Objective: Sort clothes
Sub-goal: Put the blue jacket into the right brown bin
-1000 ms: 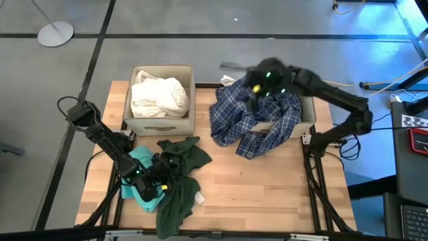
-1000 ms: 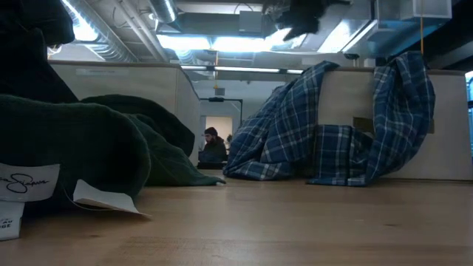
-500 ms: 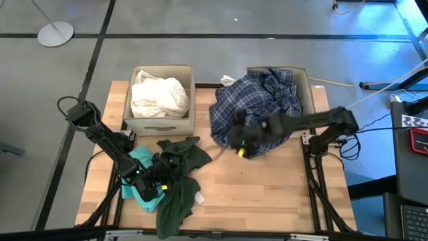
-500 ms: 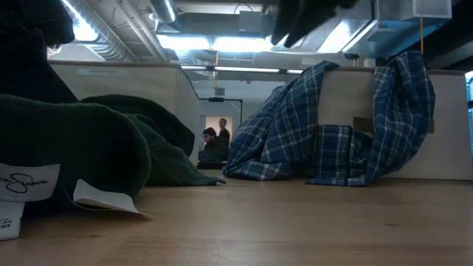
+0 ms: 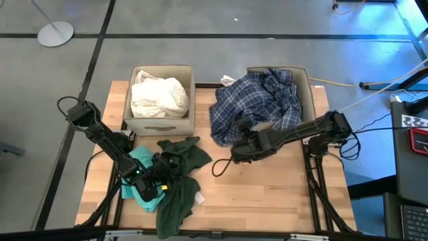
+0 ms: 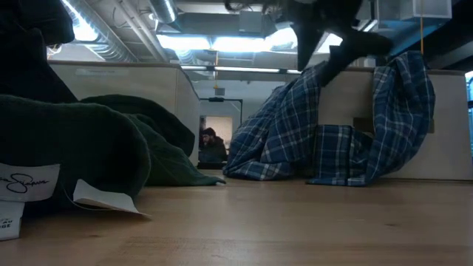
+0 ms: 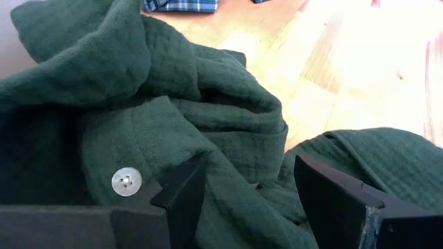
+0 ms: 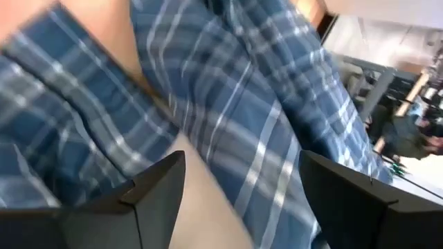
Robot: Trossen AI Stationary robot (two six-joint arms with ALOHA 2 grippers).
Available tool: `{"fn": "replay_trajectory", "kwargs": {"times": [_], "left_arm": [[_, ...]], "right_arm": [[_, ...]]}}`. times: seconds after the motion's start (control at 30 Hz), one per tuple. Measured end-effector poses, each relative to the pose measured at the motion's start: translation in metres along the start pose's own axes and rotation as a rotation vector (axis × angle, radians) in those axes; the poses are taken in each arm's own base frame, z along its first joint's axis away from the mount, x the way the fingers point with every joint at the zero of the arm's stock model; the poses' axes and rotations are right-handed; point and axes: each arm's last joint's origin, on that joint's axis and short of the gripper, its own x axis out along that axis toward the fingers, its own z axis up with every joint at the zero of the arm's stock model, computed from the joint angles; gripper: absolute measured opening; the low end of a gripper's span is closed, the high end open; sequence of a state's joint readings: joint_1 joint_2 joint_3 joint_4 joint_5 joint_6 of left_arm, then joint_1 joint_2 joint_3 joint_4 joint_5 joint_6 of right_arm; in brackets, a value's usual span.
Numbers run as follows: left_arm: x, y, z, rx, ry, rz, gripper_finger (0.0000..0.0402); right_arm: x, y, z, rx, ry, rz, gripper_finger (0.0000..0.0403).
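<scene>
Right tool (image 5: 235, 155), fingers spread and empty, having swung down from above the right box (image 5: 309, 100), is reaching for the plaid shirt (image 5: 257, 110) draping onto the desk (image 5: 267, 194), likely to tuck it in.

right tool (image 5: 235, 155) swung down from box, above plaid shirt (image 5: 257, 110)

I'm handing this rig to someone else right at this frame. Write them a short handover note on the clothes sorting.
Left gripper: open, resting at the dark green garment on the table's front left; the teal garment lies beside it.
Right gripper: open, empty, above the front part of the blue plaid shirt.
Done: white clothes sit in the left box.
Partly done: the plaid shirt hangs over the right box, spilling onto the table.
Left: tuck in the plaid shirt; sort the green and teal garments.
</scene>
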State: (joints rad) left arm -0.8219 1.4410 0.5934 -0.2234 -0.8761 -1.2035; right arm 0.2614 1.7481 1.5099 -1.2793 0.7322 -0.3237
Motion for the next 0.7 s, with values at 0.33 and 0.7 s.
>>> {"fn": "replay_trajectory", "kwargs": {"times": [0.33, 0.7], "left_arm": [[0.0, 0.0, 0.0, 0.015, 0.0, 0.0, 0.021], [0.0, 0.0, 0.0, 0.01, -0.001, -0.002, 0.021]], "right_arm": [[0.028, 0.001, -0.003, -0.01, 0.062, -0.075, 0.0285], [0.064, -0.024, 0.001, 0.058, -0.033, -0.078, 0.0285]]}}
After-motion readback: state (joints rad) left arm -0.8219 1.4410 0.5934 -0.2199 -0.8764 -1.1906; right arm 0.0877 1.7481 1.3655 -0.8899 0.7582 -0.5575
